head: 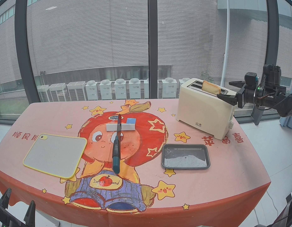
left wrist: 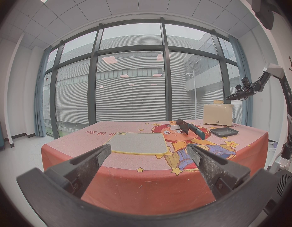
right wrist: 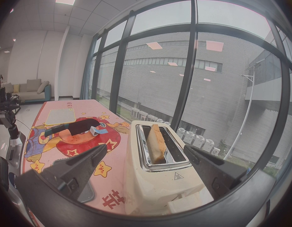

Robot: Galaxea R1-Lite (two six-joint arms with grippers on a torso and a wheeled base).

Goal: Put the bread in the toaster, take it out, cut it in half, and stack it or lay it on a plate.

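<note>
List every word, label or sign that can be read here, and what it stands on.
Toaster front: small dark mark, too small to read.
Toaster top: warning triangle with wavy lines, no words.
Tablecloth: red characters near both ends, too stylised to read surely.
Tablecloth: oval labels on the apple figure, blurred.
Knife, cutting board, tray: no print visible.

Smooth cream plastic toaster [head: 204, 112] w/ polished metal top; bread [right wrist: 156, 142] rough, porous at the crust. Matt grey board [head: 54, 155] and dull dark tray [head: 186, 145] sit on printed cloth table cover [head: 221, 180].
</note>
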